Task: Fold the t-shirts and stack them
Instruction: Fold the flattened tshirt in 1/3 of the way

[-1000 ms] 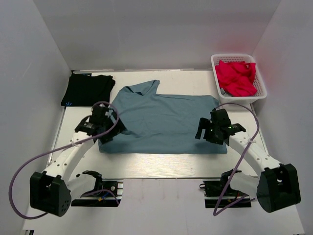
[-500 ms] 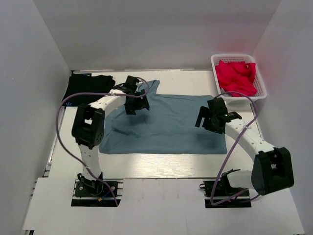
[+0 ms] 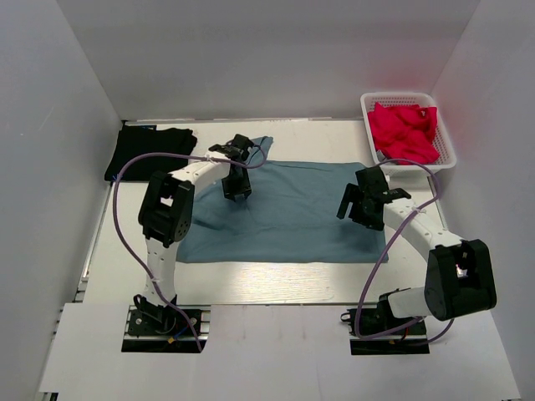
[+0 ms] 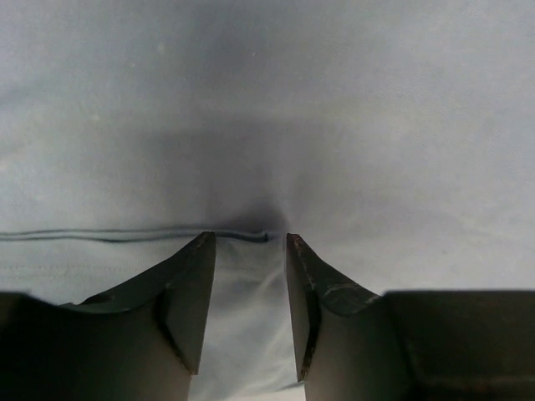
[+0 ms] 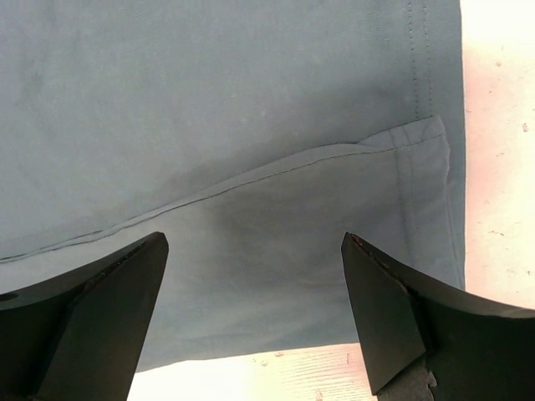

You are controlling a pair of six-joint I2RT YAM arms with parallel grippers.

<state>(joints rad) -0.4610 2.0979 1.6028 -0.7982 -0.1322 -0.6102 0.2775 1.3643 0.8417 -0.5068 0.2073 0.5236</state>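
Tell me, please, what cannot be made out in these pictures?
Top view: the wrist above the left gripper hides whether it pinches the blue-grey t-shirt.
Left wrist view: fingers at a seam; grip unclear.
Top view: black t-shirt too dark to show folds.
Top view: red cloth in the basket, too bunched to identify.

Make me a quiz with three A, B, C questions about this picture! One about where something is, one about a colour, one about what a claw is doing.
1. The cloth in the basket is: A green, B red, C yellow.
2. The black shirt lies: A in the basket, B on the floor, C at the far left corner.
3. The right claw is: A wide open, B shut tight, C holding the basket.
Answers: B, the bundle is bright red; C, it sits folded far left; A, its jaws stand far apart over the blue shirt.
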